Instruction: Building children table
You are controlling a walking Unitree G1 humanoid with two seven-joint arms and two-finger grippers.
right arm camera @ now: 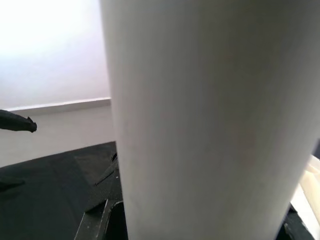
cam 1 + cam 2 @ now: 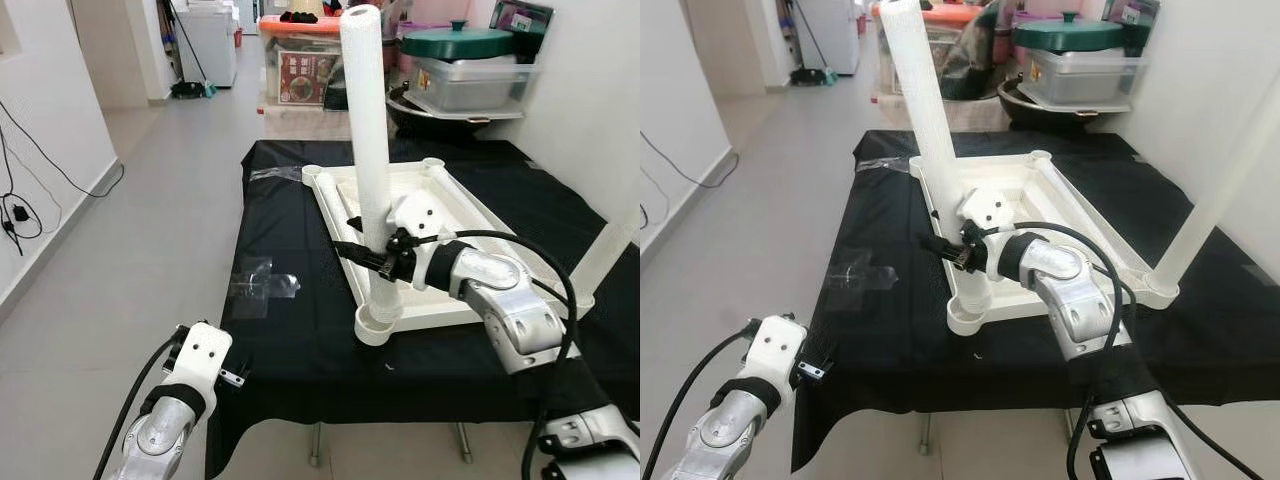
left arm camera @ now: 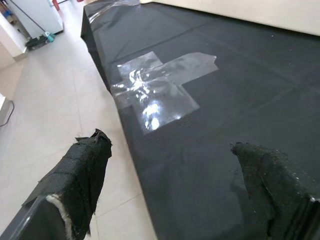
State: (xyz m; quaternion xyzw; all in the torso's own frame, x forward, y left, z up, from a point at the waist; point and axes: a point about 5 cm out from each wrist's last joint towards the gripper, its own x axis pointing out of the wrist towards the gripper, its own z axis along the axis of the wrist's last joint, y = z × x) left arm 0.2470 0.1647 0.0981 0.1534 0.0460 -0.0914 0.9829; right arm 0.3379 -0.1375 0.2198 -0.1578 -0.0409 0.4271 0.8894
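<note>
Room: tiled hallway, storage boxes (image 2: 470, 80) and a lidded pot at the far end, white wall on the right.
Surface: low table under a black cloth (image 2: 300, 330), clear plastic wrap (image 2: 262, 287) lying on its left part.
Tabletop: white children's tabletop (image 2: 455, 205) lying upside down on the cloth, round sockets at its corners.
Near-left leg: white tube (image 2: 368, 140) standing upright in the near-left socket (image 2: 377, 325), long axis vertical, leaning slightly.
Near-right leg: second white tube (image 2: 1225, 190) rising from the near-right corner socket, tilted toward the right.
Right gripper (image 2: 375, 258): reaching in from the right, black fingers pinching the lower part of the near-left tube just above its socket; right wrist view looks straight at the tube's white wall.
Left gripper (image 3: 175, 200): low at the near-left edge of the cloth, fingers spread with nothing between them, well apart from the tabletop.
Key relation: tube axis upright, crossing the jaws at right angles; socket directly below the grip; right arm the nearer one.
Likely step: seating the leg, probably by pressing or twisting downward along its axis.
Risk: slight lean could bind the tube in the socket.
</note>
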